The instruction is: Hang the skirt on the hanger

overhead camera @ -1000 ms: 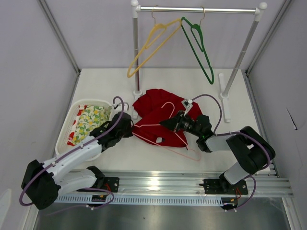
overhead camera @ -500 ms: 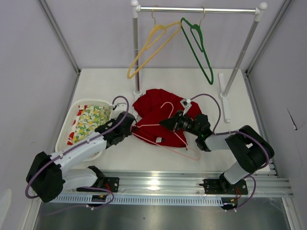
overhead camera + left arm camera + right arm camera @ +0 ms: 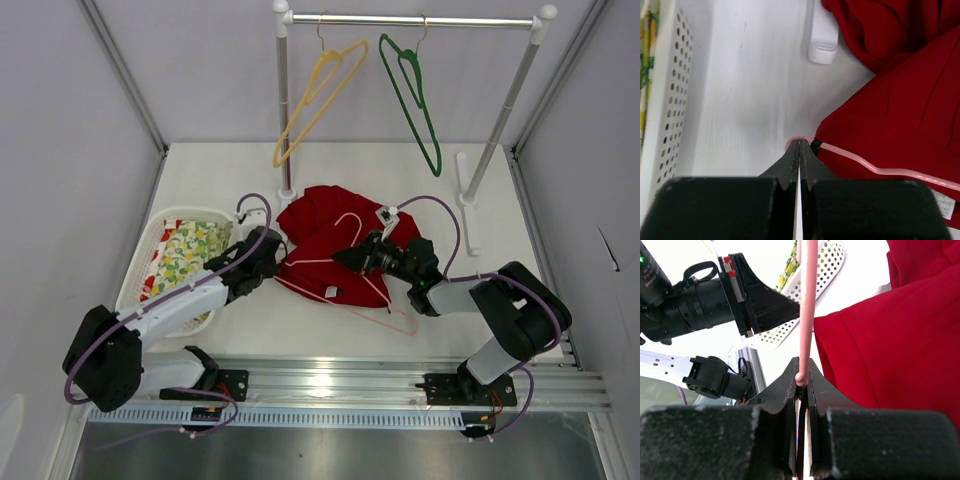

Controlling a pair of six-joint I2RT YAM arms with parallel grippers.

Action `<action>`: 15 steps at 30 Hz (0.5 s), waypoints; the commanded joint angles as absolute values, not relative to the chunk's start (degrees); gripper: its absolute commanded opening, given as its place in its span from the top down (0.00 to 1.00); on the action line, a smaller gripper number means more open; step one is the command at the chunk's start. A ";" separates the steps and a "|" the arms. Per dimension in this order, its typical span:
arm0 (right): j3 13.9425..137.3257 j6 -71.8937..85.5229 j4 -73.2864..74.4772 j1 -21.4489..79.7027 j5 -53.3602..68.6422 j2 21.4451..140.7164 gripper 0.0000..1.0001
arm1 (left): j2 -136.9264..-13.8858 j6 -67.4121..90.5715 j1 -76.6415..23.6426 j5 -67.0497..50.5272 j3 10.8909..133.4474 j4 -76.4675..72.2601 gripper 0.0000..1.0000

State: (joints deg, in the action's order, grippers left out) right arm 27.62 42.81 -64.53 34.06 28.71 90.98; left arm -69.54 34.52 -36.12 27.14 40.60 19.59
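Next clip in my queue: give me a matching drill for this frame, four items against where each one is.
Items:
1 pink hanger
2 green hanger
3 floral cloth
4 skirt

Places:
A in the white basket
B hung on the rail
C spread on the table
D pinched in the right claw

Pairs: 1-D; 2-B; 3-A; 4-C

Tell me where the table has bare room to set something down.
Bare tabletop: behind the white perforated basket; behind the red cloth skirt, between the rack's two white feet; the near strip before the rail. Crowded: the middle, with skirt, thin pink wire hanger, left gripper and right gripper.
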 commanded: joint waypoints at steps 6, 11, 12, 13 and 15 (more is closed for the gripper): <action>29.53 41.31 -66.97 34.45 28.30 90.53 1.00 | -71.72 34.89 -35.42 22.50 39.12 12.92 1.00; 29.62 41.13 -66.53 34.37 28.39 90.35 1.00 | -71.63 34.98 -35.42 20.48 37.71 10.90 1.00; 29.71 40.96 -66.45 34.37 28.39 90.44 1.00 | -71.63 34.98 -35.42 19.61 37.62 10.72 1.00; 29.71 41.04 -66.45 34.37 28.39 90.35 1.00 | -71.54 34.89 -35.33 19.08 37.53 10.46 1.00; 29.79 40.96 -66.53 34.37 28.39 90.53 1.00 | -71.19 34.81 -35.33 18.11 37.27 9.85 1.00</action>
State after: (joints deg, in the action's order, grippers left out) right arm 27.64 42.09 -63.72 34.06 28.36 90.98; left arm -71.72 34.52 -35.79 20.99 37.74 13.80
